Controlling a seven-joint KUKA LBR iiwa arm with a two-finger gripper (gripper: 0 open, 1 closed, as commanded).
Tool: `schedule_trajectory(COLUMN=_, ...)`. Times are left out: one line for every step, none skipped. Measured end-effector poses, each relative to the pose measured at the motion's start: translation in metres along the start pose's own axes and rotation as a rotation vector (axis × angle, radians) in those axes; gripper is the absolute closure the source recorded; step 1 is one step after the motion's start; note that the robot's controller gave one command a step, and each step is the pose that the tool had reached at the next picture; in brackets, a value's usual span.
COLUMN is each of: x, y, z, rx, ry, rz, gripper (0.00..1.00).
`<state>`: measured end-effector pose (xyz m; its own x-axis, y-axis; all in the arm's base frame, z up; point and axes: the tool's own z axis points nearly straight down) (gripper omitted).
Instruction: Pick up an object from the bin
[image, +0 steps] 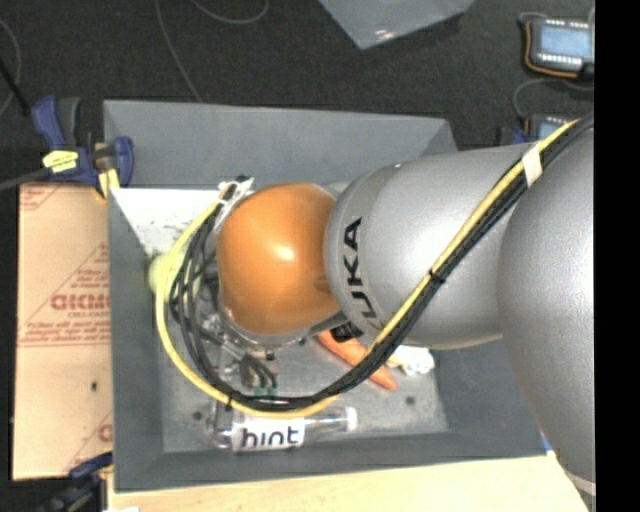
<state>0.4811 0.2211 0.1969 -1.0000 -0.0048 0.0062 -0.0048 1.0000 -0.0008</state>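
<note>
My gripper reaches down into the left middle of the bin; part of its metal body shows below the orange cover. A clear tube with a white label and black letters lies flat along the bin's front wall, just in front of the gripper. An orange, carrot-like piece lies to the gripper's right, partly under the arm. Beside it sits a small white thing.
A yellow-green thing peeks out at the bin's left side, behind the cable loop. The arm, its orange cover and its cables hide most of the bin's floor. The grey floor shows at the front right corner.
</note>
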Motion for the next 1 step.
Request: schedule_trajectory(x=-0.0021, y=-0.0011, z=-0.0043, rx=-0.002, ry=-0.008, rz=0.005, gripper=0.0)
